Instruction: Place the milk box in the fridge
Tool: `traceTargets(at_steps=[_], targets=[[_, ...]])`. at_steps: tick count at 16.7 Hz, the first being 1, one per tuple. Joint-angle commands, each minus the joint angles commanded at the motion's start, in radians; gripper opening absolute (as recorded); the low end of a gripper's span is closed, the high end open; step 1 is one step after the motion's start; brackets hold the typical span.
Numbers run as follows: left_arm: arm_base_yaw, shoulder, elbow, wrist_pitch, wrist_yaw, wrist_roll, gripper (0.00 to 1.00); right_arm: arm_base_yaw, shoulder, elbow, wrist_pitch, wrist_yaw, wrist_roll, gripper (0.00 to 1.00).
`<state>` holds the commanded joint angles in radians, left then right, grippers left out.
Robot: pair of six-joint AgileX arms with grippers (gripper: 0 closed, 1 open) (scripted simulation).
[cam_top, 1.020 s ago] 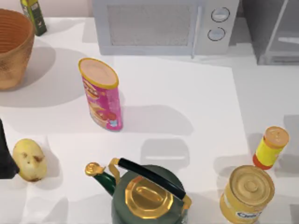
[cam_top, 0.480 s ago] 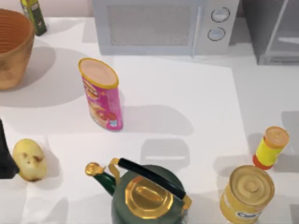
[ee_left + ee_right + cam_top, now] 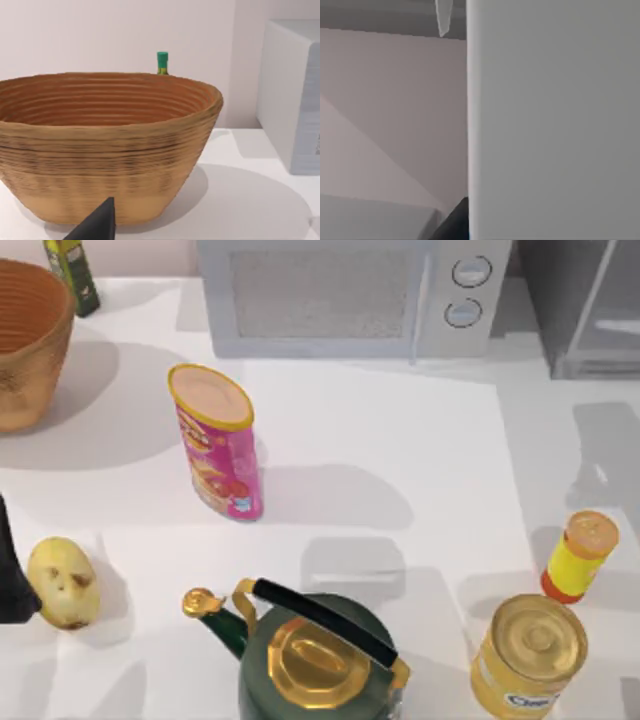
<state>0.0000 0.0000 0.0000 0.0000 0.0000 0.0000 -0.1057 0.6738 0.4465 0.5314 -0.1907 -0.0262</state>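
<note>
- The fridge (image 3: 580, 310) stands at the table's far right, so the right arm is nearer (a grey panel sits close before its wrist).
- The milk box: I cannot tell where it is, nor either jaws' state.
- The left arm (image 3: 10, 575) is parked at the left edge.

Bright even light, soft shadows falling rightward, no glare
</note>
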Motion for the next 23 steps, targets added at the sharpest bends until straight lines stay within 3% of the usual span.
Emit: traceTargets(at_steps=[7, 13, 17, 23], targets=[[0.000, 0.000, 0.000, 0.000, 0.000, 0.000, 1.00, -0.094, 0.780, 0.347, 0.444, -0.090, -0.012, 0.00], [0.000, 0.000, 0.000, 0.000, 0.000, 0.000, 1.00, -0.140, 1.311, 0.507, 0.622, -0.086, 0.018, 0.00], [0.000, 0.000, 0.000, 0.000, 0.000, 0.000, 1.00, -0.165, 1.475, 0.529, 0.664, -0.071, 0.040, 0.00], [0.000, 0.000, 0.000, 0.000, 0.000, 0.000, 1.00, -0.173, 1.496, 0.528, 0.673, -0.067, 0.044, 0.00]])
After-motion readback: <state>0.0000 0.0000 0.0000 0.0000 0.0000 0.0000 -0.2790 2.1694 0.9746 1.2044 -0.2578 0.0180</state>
